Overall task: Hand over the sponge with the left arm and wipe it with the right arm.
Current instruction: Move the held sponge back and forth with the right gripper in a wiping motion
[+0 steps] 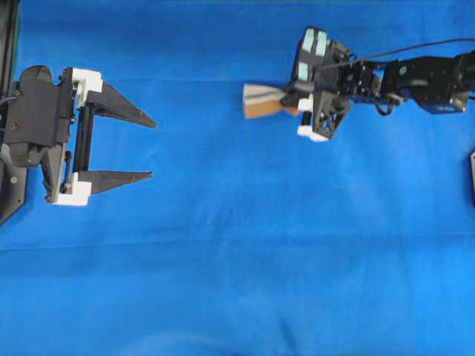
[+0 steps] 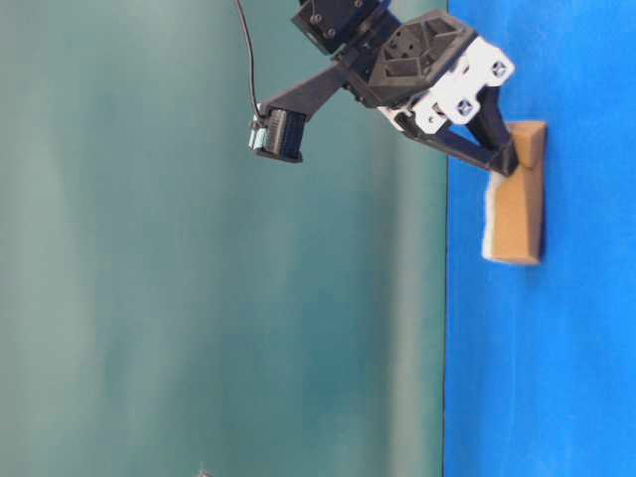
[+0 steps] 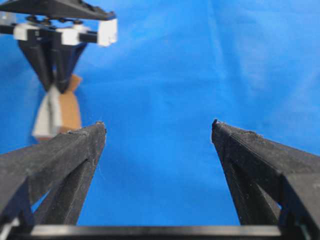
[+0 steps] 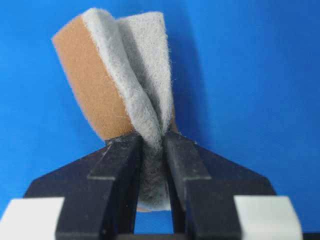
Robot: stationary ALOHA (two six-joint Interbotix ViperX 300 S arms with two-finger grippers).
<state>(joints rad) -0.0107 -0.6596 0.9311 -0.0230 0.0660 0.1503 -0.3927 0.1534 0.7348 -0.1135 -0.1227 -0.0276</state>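
Right gripper (image 1: 291, 100) — the one with teal tape strips — is clamped on the sponge (image 1: 266, 100); the fingers (image 4: 120, 165) pinch one end so hard that the grey fuzzy layer folds between them, the orange-brown body projecting beyond the tips. Left gripper (image 1: 152, 147) stands well apart from it, fingers spread wide and holding nothing, tips pointing toward the sponge. Blue cloth (image 1: 237, 259) lies beneath both.

Blue cloth (image 1: 237, 259), teal-green wall (image 2: 199, 298)

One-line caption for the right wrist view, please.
Right gripper, jaws pinched shut on the sponge, above the blue cloth.
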